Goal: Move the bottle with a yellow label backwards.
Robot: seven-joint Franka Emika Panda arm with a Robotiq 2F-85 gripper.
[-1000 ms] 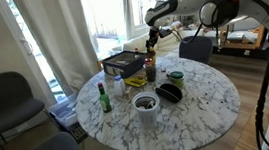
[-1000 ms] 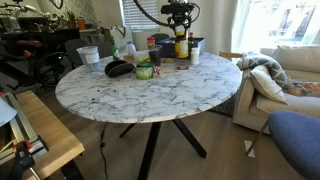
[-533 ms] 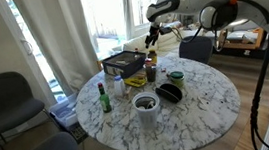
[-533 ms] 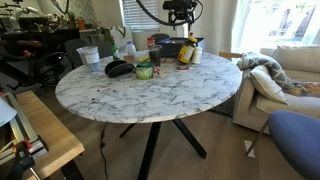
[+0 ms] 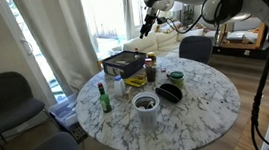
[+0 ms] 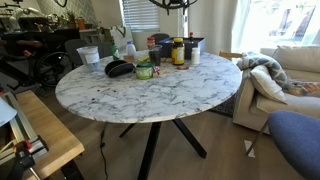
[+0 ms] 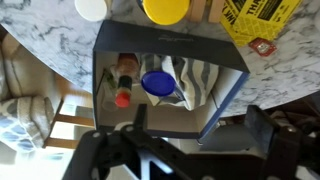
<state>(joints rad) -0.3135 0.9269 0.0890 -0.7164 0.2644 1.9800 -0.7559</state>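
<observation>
The bottle with a yellow label stands upright on the round marble table, next to a dark box. My gripper hangs well above it, open and holding nothing; in an exterior view only its tip shows at the top edge. In the wrist view the gripper shows wide-apart jaws with nothing between them. A yellow round top, probably this bottle seen from above, lies at the upper edge.
On the table stand a slim green bottle, a jar with a green lid, a white cup, a black object and a yellow carton. Chairs surround the table.
The gripper has opened, let go of the yellow-label bottle and risen straight up. The bottle, tilted half a second ago, now stands upright by itself.
</observation>
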